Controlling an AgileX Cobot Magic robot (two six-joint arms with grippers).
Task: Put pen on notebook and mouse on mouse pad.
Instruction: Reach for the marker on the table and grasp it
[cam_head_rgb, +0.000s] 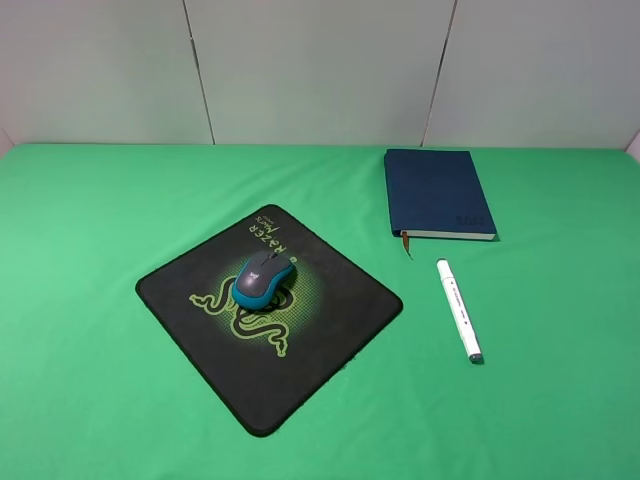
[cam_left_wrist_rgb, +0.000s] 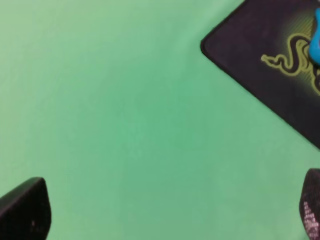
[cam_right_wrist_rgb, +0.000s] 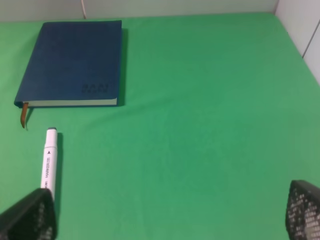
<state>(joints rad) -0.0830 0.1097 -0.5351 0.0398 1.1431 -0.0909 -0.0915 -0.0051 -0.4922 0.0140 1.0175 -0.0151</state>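
Round pen (cam_head_rgb: 459, 310) on counter (cam_head_rgb: 100, 220) nr notebook (cam_head_rgb: 435, 192), mouse (cam_head_rgb: 263, 279) on mouse pad (cam_head_rgb: 330, 330); L pincer (cam_left_wrist_rgb: 167, 200), R pincer (cam_right_wrist_rgb: 167, 215) open, empty; pen may roll if nudged

green "razer" lettering stands on the mouse pad (cam_head_rgb: 335, 315), and the pen (cam_right_wrist_rgb: 49, 155) carries small print reading "marker".
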